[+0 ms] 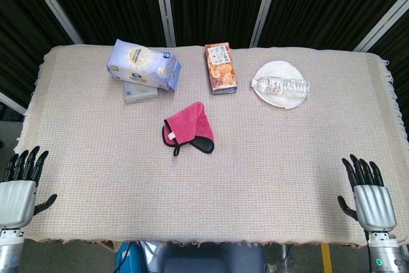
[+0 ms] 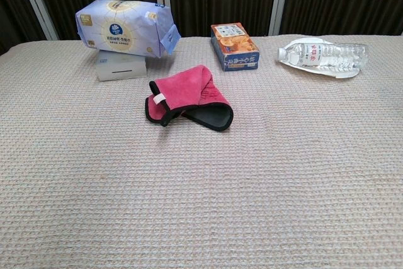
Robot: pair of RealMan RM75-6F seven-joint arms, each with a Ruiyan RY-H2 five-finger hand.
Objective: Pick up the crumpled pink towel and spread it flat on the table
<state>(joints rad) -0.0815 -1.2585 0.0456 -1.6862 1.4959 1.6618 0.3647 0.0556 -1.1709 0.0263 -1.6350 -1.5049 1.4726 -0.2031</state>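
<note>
The crumpled pink towel point(image 1: 188, 128) with black edging lies folded on itself near the middle of the table; the chest view shows the same towel point(image 2: 187, 97) with a small white tag at its left end. My left hand point(image 1: 19, 191) hovers at the near left corner, fingers apart and holding nothing. My right hand point(image 1: 369, 197) hovers at the near right corner, fingers also spread and empty. Both hands are far from the towel and appear only in the head view.
A blue tissue pack point(image 1: 143, 65) lies on a grey box point(image 1: 140, 92) at the back left. An orange snack box point(image 1: 220, 68) stands behind the towel. A plastic water bottle point(image 1: 281, 85) lies on a white plate point(image 1: 276, 70) at the back right.
</note>
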